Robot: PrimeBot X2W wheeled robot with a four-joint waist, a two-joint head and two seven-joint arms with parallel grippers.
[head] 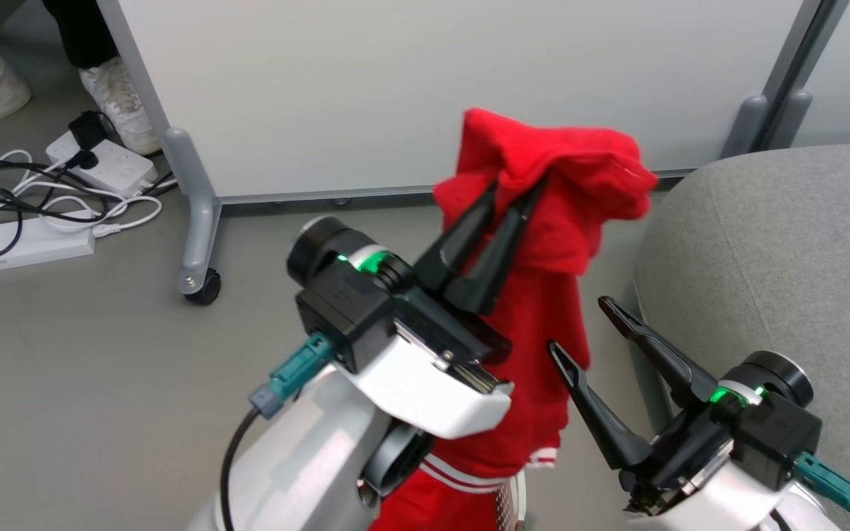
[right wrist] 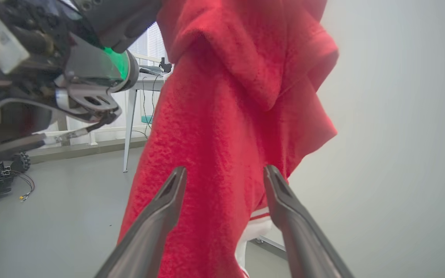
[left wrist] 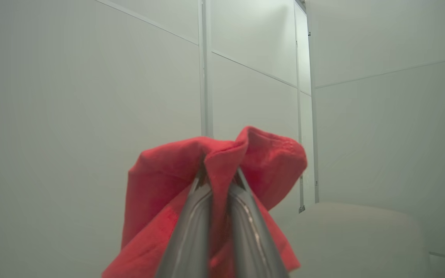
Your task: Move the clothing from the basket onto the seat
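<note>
A bright red garment (head: 558, 243) of the clothing hangs from my left gripper (head: 517, 188), which is shut on its bunched top; the striped trim dangles at the bottom. In the left wrist view the red fabric (left wrist: 168, 181) drapes over both fingers of that gripper (left wrist: 219, 175). My right gripper (head: 576, 324) stands open just right of the hanging cloth, holding nothing. In the right wrist view the garment (right wrist: 226, 116) hangs straight ahead of that open gripper (right wrist: 226, 173). The grey seat (head: 779, 251) lies at the right. A bit of perforated basket (head: 505, 509) shows at the bottom edge.
A white partition panel (head: 432, 81) on a wheeled foot (head: 200, 284) stands behind. Power strips and cables (head: 49, 199) lie on the floor at the left. A person's white shoes (head: 119, 96) are at the top left. Grey floor spreads out on the left.
</note>
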